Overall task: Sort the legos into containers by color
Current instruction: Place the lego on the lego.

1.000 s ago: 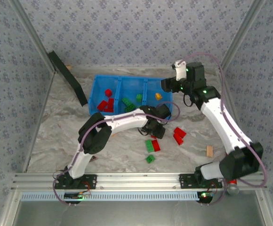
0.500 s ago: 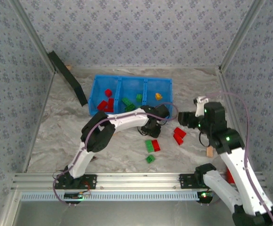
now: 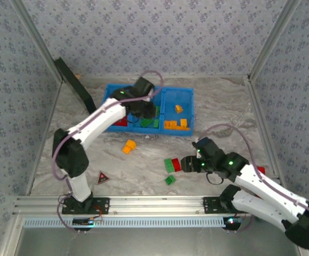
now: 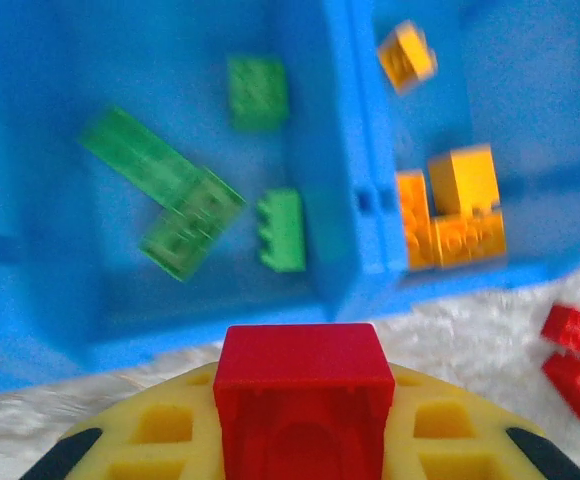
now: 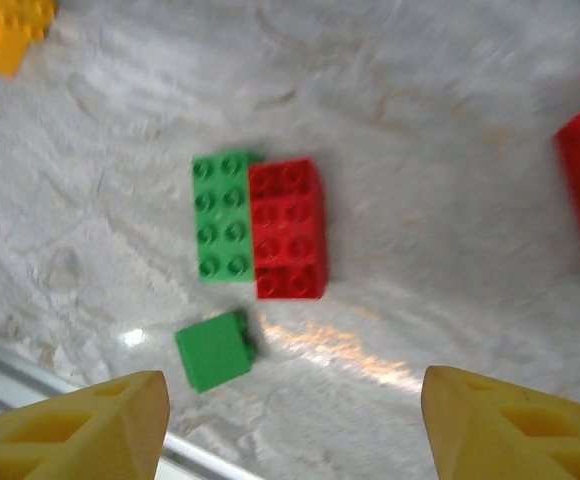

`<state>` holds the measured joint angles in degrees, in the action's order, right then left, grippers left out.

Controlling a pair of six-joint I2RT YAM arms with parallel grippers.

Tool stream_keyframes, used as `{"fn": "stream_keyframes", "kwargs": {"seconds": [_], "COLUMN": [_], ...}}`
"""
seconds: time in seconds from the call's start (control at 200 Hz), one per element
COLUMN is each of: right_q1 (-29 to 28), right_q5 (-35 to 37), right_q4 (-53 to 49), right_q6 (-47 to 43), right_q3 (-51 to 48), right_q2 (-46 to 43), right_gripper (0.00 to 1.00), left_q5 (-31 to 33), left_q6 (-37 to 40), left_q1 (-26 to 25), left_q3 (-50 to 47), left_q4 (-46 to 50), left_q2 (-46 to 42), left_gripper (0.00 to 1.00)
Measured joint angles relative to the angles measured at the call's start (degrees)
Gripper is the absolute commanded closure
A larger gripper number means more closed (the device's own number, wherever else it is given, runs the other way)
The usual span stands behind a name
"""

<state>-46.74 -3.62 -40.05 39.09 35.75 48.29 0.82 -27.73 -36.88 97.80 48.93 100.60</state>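
The left arm is reaching far forward, elbow out to the left, with the left gripper (image 3: 143, 110) pinching a red lego (image 4: 303, 385) between its yellow fingers (image 4: 450, 452). The right arm is lying folded low (elbow far right), with the right gripper (image 5: 295, 420) gaping wide and pointing left.

Green bricks (image 4: 190, 215) sit in the blue bin's (image 4: 340, 120) middle compartment, orange bricks (image 4: 450, 225) in its right; one red brick (image 4: 303, 375) hangs clamped above; a green-and-red pair (image 5: 270, 230) touch outside.
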Motion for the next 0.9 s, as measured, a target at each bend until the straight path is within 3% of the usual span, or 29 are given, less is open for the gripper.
{"fn": "stream_keyframes", "kwargs": {"seconds": [0.2,0.4,0.71,0.899], "right_q1": [-10.12,-14.25,-18.14,-18.67], "right_q5": [-0.50,-1.79,-1.66,-1.09], "right_q4": [2.36,3.37,4.28,4.24], "right_q6": [10.21,15.98,23.12,24.41], "right_q3": [0.66,4.24,7.30,9.09], "right_q2": [11.96,19.91,27.23,31.67], "right_gripper": [0.31,0.26,0.24,0.29], "left_q5": [3.15,4.61,2.12,1.33], "left_q6": [2.78,3.32,3.28,3.41], "left_q1": [11.19,20.20,21.40,21.40], "left_q3": [-0.02,0.52,7.63,8.66], "left_q4": [0.68,0.57,-0.63,-0.72], "left_q2": [-2.95,0.33,15.63,19.78], "left_gripper": [0.81,0.82,0.80,0.61]}}
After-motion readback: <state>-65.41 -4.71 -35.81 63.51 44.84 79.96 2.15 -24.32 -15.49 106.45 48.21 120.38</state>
